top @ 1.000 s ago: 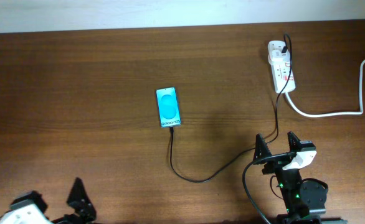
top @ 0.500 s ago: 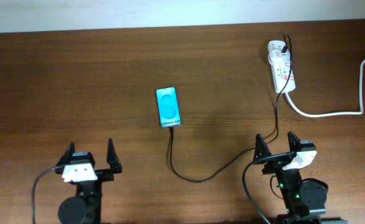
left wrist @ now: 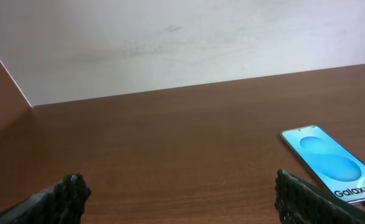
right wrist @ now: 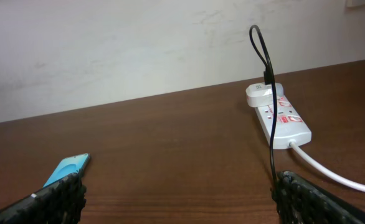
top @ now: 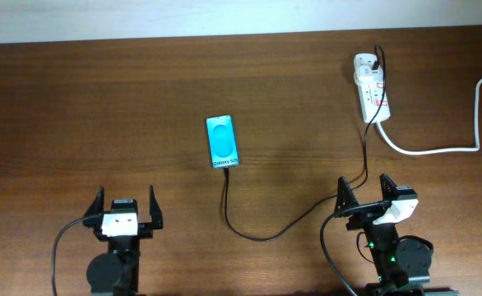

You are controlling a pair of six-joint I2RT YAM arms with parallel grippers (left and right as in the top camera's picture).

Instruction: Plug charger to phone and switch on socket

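Note:
The phone lies flat mid-table with its cyan screen up; it also shows in the left wrist view and the right wrist view. The black charger cable runs from the phone's near end in a loop to its plug at the far end of the white socket strip, which the right wrist view also shows. The cable passes by my right fingers. My left gripper is open and empty near the front edge, left of the phone. My right gripper is open and empty, near the cable.
The socket's thick white cord curves off to the right edge of the table. A pale wall stands behind the table's far edge.
My left arm has come into view from the bottom left corner and now sits upright at the front left, open. The right arm, phone and cable have not moved.

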